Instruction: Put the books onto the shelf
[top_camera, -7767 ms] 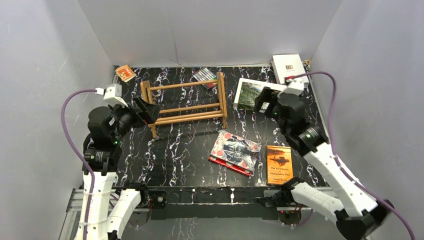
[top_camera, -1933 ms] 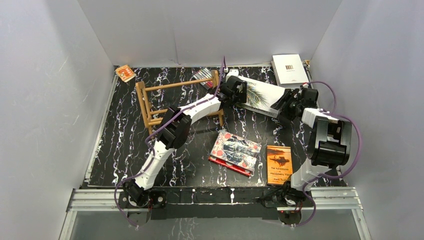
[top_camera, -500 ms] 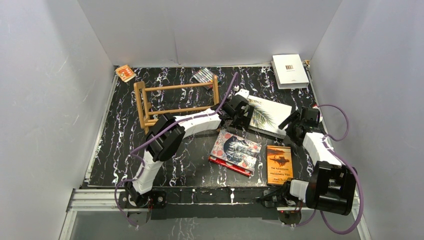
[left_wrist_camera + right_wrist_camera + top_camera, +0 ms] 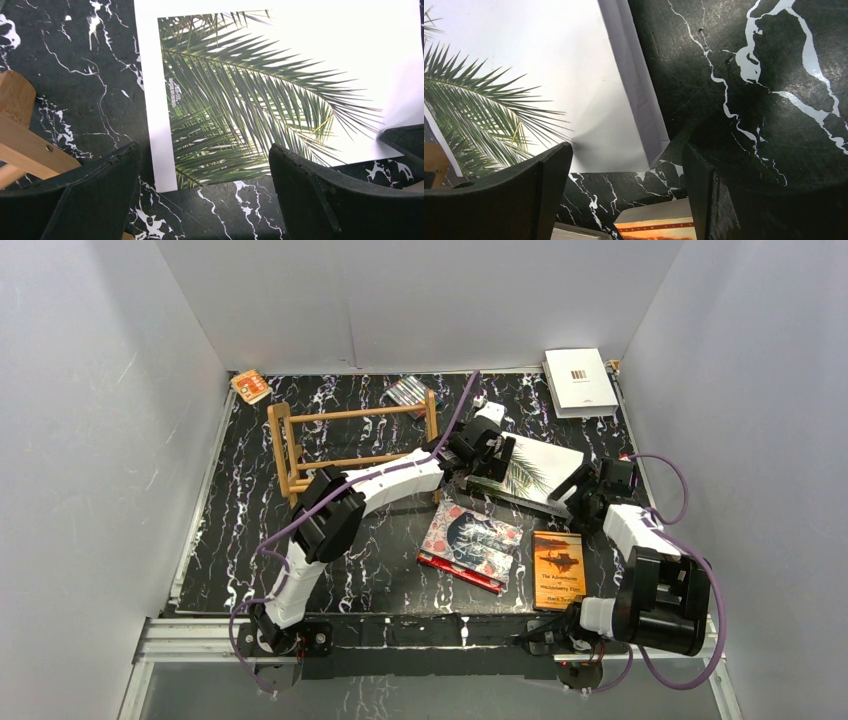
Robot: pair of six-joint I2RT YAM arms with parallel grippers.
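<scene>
- Hovering over the palm-leaf book (image 4: 280,75), the left gripper (image 4: 204,162) gapes wide, holding nothing.
- Right gripper (image 4: 628,155) also spread wide, empty, the book's other corner between its fingers.

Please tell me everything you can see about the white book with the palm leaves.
The palm-leaf book is white, with green palm fronds and small text printed on its cover. It is closed and lies cover up on the black marbled table, right of the shelf. The open left hand and open right hand stand at its opposite ends; contact is unclear.
</scene>
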